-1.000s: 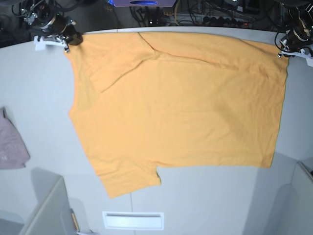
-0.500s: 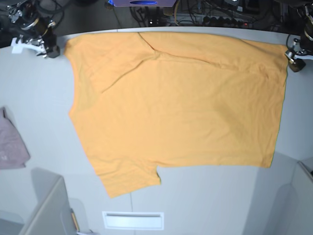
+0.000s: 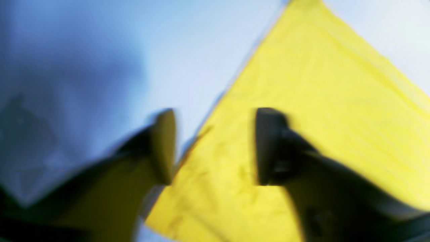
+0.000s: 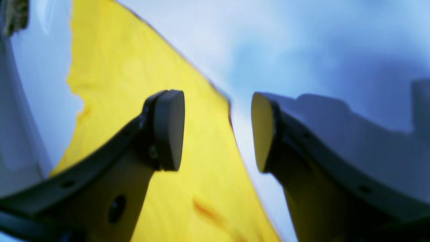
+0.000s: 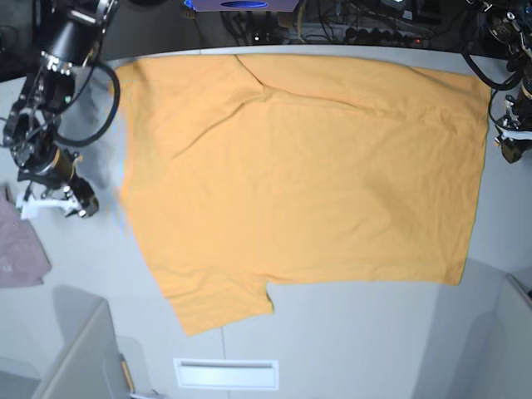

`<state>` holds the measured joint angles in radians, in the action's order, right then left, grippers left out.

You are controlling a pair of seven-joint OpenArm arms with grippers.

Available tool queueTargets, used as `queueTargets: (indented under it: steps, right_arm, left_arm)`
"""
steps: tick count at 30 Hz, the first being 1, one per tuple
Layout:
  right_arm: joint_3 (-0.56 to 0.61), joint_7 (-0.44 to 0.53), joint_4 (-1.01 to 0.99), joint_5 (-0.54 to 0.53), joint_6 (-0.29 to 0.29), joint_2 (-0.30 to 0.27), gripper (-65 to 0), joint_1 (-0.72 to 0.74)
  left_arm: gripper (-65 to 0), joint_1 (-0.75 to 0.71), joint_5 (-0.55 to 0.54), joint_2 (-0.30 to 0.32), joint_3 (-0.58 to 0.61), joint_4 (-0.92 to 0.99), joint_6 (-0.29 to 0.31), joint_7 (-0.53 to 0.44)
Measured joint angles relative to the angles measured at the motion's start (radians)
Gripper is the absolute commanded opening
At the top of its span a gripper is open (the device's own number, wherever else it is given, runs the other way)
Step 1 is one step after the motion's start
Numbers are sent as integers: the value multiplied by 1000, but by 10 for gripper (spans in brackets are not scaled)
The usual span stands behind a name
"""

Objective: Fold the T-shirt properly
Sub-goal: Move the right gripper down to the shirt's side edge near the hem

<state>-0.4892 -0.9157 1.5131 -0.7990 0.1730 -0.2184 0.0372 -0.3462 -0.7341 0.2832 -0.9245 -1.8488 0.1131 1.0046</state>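
Note:
The orange-yellow T-shirt lies spread flat over most of the table, with one sleeve pointing to the near edge. My right gripper hovers just off the shirt's left side. In its wrist view the right gripper is open and empty, above the shirt's edge. My left gripper sits beside the shirt's right edge. The blurred left wrist view shows the left gripper with its fingers apart, nothing between them, and the shirt below.
A small pink-grey cloth lies at the table's left edge. A white slotted plate sits at the near edge. Grey panels stand at the near left and near right. Cables crowd the back.
Both grippers were shut at the shirt's far corners. They let go, opened, and moved toward the near side along the shirt's left and right edges. The shirt stayed flat.

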Motion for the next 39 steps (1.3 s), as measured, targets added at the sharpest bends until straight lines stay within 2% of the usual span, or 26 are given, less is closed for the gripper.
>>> queueTargets:
  steps: [2,5,8,9,10,13,16,18,21,27,34,36,39]
  right_arm:
    - [13,0,-134,42,-17,-4,-348,103]
    - [56,22,-351,146,-97,0,-324,248]
    - [106,111,-613,238,-173,-18,-261,402]
    - [119,138,-703,259,-179,-20,-248,447]
    - [130,175,-796,271,-195,-24,-239,493]
    - [148,340,-1040,256,-288,-29,-231,608]
    - [197,491,-1244,259,-335,-30,-231,708]
    - [248,544,-1322,259,-342,-30,-231,748]
    - [330,576,-1350,266,-338,-14,-233,771]
    - [414,605,-1345,265,-339,42,-237,773]
    - [522,626,-1345,261,-346,46,-240,774]
    - [530,626,-1345,261,-346,46,-270,774]
    - [530,628,-1345,261,-345,45,-354,772]
  left_arm:
    - [-650,-4,8,2,15,0,-1,-2]
    - [-650,-8,15,-2,19,0,-4,0]
    - [-650,-9,8,1,16,0,-4,-2]
    - [-650,-16,8,3,14,0,-4,-2]
    - [-650,-18,9,3,14,0,-4,-2]
    - [-650,-38,4,11,-16,1,-1,2]
    - [-650,-48,11,17,-60,1,-4,2]
    - [-650,-48,8,18,-78,1,-4,2]
    - [-650,-47,8,19,-100,1,-3,2]
    - [-650,-47,7,19,-108,1,-3,2]
    - [-650,-48,8,19,-106,3,-4,2]
    - [-650,-47,8,19,-102,3,-4,2]
    - [-650,-44,8,19,-100,3,-4,2]
